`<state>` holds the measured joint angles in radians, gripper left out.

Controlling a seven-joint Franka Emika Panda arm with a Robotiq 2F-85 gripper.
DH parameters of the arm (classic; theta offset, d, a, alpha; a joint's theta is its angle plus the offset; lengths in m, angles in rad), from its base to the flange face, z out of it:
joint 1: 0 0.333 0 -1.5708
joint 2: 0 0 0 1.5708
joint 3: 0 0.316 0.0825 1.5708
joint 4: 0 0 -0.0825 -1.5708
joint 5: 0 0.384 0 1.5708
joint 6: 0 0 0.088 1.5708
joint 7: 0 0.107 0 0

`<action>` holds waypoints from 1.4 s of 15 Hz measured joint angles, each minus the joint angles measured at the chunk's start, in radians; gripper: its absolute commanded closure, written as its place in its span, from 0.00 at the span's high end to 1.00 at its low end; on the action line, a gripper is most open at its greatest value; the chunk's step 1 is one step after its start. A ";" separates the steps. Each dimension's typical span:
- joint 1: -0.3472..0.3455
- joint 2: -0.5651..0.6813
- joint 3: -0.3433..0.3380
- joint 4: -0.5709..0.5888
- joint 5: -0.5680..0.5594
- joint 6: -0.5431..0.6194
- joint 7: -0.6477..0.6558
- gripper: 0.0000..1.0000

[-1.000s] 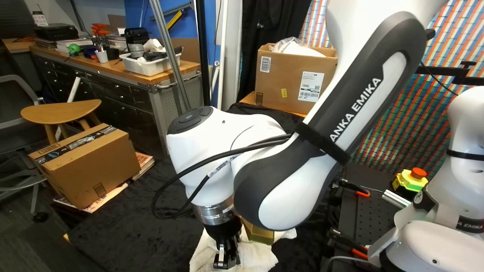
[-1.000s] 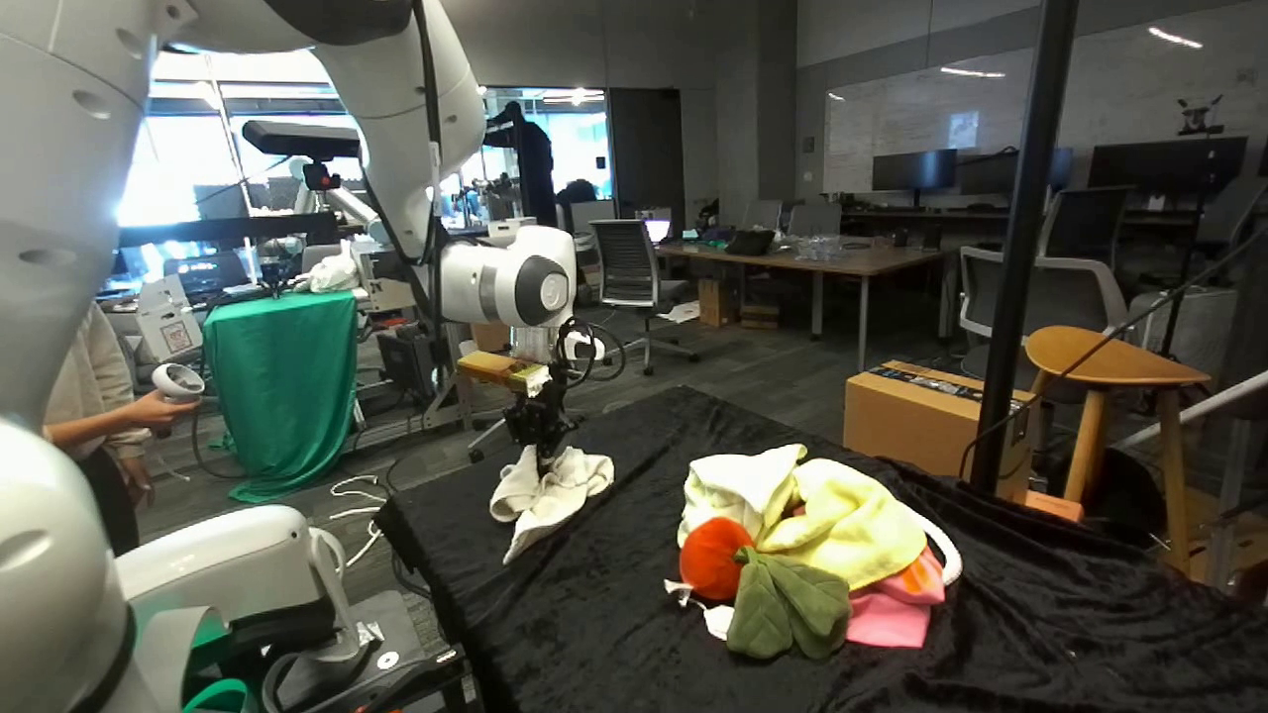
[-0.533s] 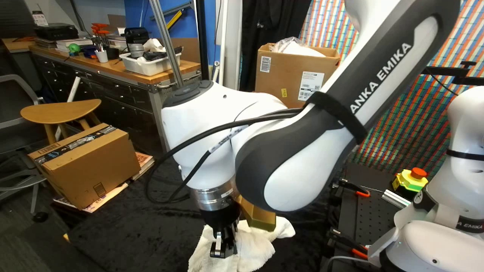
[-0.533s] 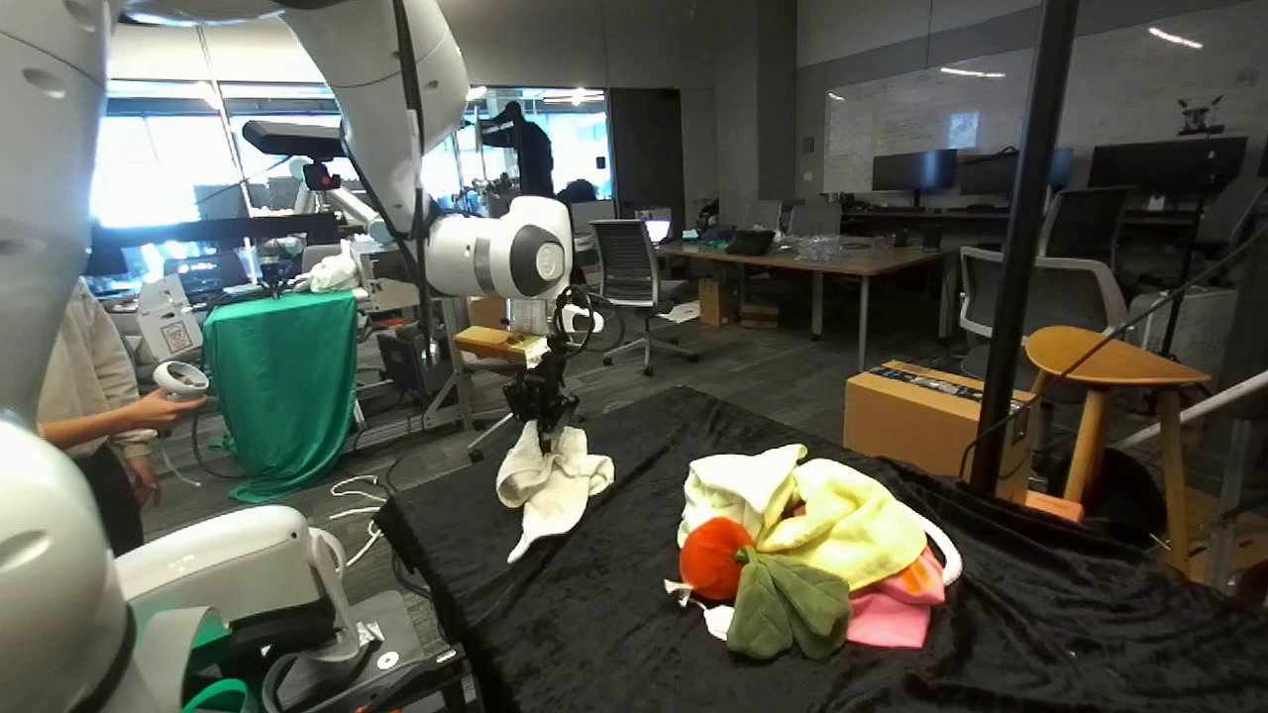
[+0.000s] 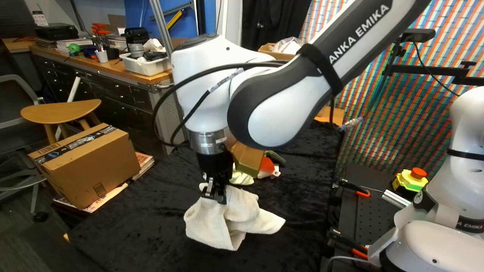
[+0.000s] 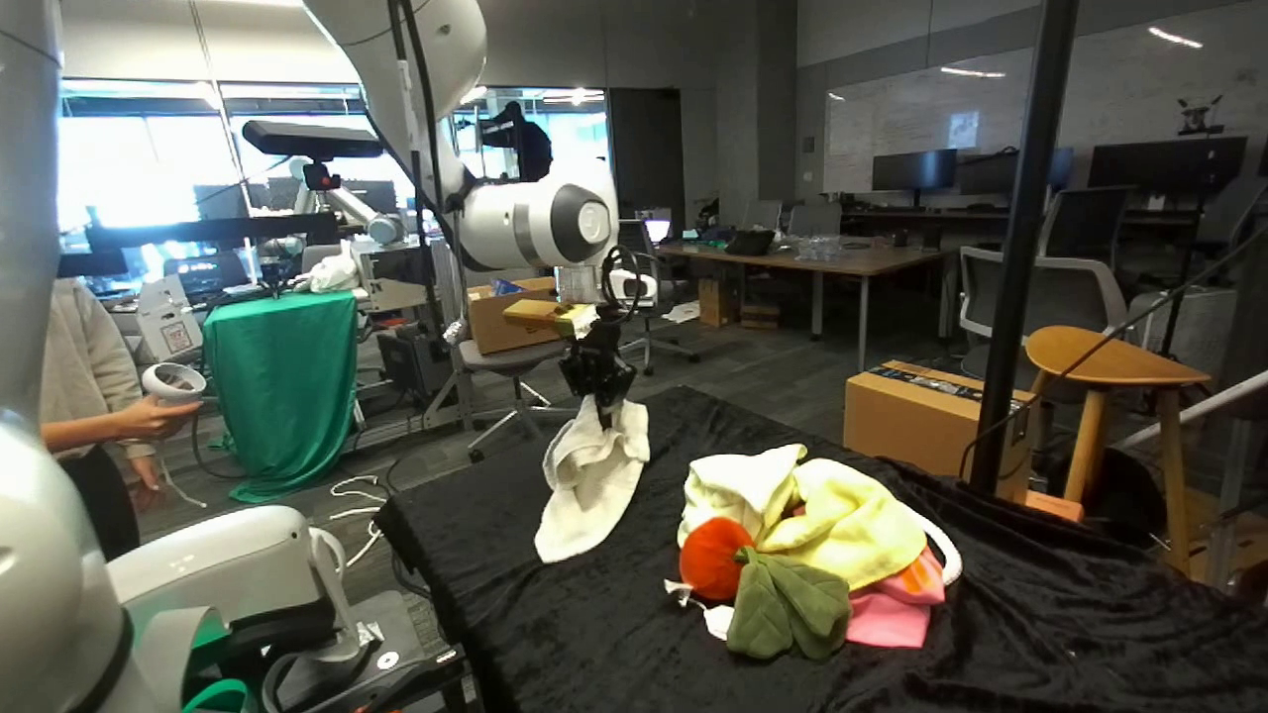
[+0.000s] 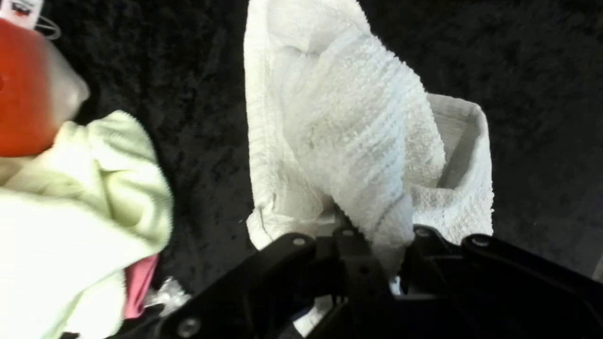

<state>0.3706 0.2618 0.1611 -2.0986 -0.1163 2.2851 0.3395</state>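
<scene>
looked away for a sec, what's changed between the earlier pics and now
The end effector rose and moved toward the yellow cloth, lifting the white terry towel in its grip so that more of it hangs. Nothing was newly grasped or let go. The yellow cloth, red plush toy and green plush leaves stayed put.

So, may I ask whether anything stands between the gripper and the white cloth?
Nothing visible does: the gripper is closed on a fold of the white cloth, and the yellow cloth lies apart, to one side.
</scene>
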 measured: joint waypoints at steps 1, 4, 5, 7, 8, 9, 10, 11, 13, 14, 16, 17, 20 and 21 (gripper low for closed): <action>-0.018 -0.012 -0.013 0.003 0.000 0.000 0.000 0.05; -0.080 -0.055 -0.051 0.013 -0.001 -0.004 0.000 0.05; -0.102 -0.071 -0.063 0.015 -0.001 -0.005 -0.001 0.05; -0.148 -0.104 -0.086 0.018 -0.001 -0.013 -0.004 0.05; -0.171 -0.121 -0.096 0.018 -0.001 -0.016 -0.007 0.05; -0.192 -0.135 -0.104 0.018 -0.001 -0.020 -0.010 0.05; -0.213 -0.149 -0.111 0.018 0.003 -0.024 -0.019 0.05; -0.231 -0.162 -0.116 0.017 0.006 -0.027 -0.030 0.05; -0.263 -0.188 -0.122 0.014 0.020 -0.042 -0.061 0.05; -0.276 -0.199 -0.124 0.010 0.025 -0.050 -0.078 0.05; -0.295 -0.220 -0.126 0.000 0.026 -0.073 -0.099 0.05; -0.302 -0.228 -0.127 -0.007 0.026 -0.087 -0.106 0.05; -0.318 -0.244 -0.131 -0.038 0.008 -0.114 -0.107 0.05; -0.321 -0.246 -0.132 -0.050 -0.006 -0.115 -0.105 0.05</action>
<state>0.0491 0.0160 0.0289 -2.1489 -0.1219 2.1703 0.2348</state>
